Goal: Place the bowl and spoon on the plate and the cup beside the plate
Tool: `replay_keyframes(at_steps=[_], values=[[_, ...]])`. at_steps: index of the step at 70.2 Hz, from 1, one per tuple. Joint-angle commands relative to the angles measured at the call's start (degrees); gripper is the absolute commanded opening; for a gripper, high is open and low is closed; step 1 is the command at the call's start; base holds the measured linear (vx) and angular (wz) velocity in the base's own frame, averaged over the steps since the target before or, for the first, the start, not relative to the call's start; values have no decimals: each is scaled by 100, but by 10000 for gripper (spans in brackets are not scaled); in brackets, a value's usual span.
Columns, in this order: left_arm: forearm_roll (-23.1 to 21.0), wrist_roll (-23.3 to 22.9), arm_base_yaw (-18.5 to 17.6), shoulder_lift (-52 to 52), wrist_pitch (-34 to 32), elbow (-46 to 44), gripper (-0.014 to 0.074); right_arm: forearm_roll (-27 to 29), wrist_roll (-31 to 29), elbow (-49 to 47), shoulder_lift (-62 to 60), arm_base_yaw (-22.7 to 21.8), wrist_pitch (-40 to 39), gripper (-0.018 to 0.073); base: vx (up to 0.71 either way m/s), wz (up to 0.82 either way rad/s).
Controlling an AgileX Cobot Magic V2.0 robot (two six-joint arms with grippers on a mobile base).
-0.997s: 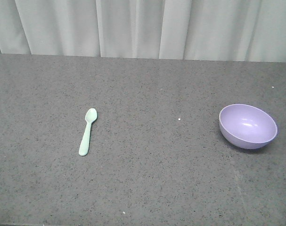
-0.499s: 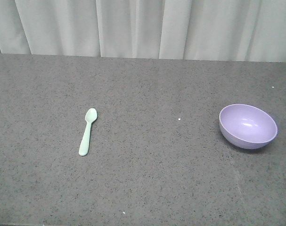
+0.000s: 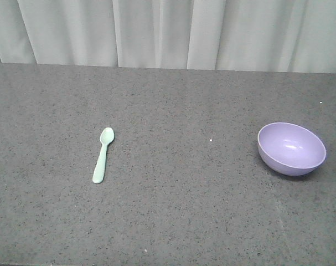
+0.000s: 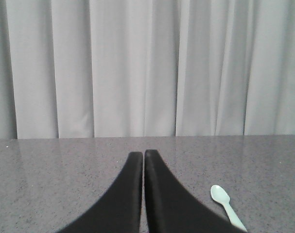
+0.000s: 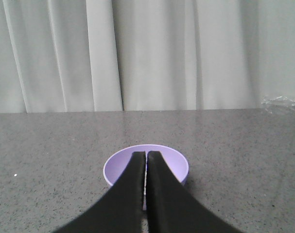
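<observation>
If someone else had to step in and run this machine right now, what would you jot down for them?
Left gripper: shut, holding nothing, with the spoon lying ahead to its right.
Right gripper: shut, holding nothing, pointed at the bowl just beyond it.
Spoon and bowl sit far apart on the grey table. No view shows the plate or the cup.
Done: nothing.
Left: bowl and spoon onto the plate, cup beside it.

No readable text, labels, brands or numbers anywhere; bowl (image 3: 291, 148), spoon (image 3: 103, 156) unmarked.
</observation>
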Motion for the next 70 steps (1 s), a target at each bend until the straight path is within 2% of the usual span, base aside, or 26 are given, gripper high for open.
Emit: replay_keyframes(at_steps=[1,18,25,31,50,62,70], values=[[-24,-42,12,732,434,-946,-6,-61,-20,-990,619,3,453,-6,0,0],[-24,-37,12,2670,3000,-3306,-6,-317,-20,-3164,2356,3,3066,-6,0,0],[-24,-33,12,3203,3563,-3837,-6,-483,-16,-3875,3025,3,4081,-6,0,0],[-24,-33,12,3546,3854,-4100,-6,-510,-16,-4236,3552,3,4638,-6,0,0],[-24,-33,12,4174,4399,-4171,-6,-497,-16,-4381,4037,3,4830,-6,0,0],[-24,-33,12,4206,4393,-4145,-6,-510,-16,-4381,4036,3,4690,0,0,0],[-24,-33,12,4206,4389,-4145,6,-515,-16,-4381,4036,3,4681,36,0,0]])
